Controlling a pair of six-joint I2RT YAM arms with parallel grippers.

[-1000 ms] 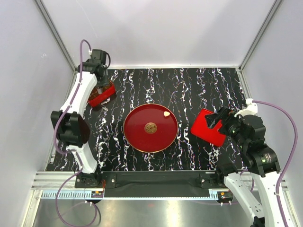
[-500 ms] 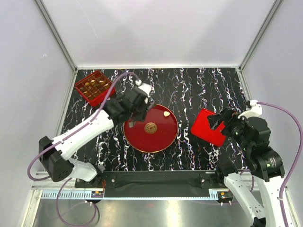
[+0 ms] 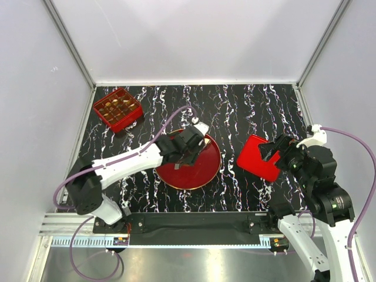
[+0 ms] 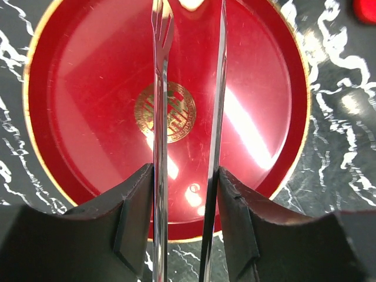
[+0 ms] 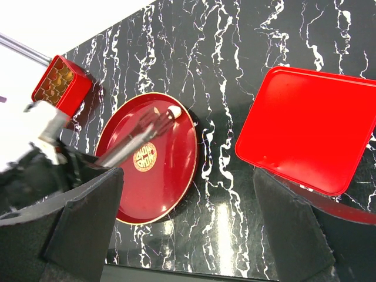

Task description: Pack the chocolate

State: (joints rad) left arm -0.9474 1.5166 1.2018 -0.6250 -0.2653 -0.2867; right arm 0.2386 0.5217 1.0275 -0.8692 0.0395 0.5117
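Observation:
One cream-white chocolate lies at the far rim of the red plate; it also shows at the top edge of the left wrist view. My left gripper is over the plate, shut on metal tongs whose tips point at that chocolate and stand apart. The red box at the back left holds several brown and tan chocolates. My right gripper is open and empty, raised over the red lid.
The plate has a flat gold emblem at its middle. The lid lies flat to the right of the plate. The box sits near the left wall. White walls close in the black marbled table.
My left arm swung from the red box at the back left to over the plate, tongs in its grip. The right arm barely moved.

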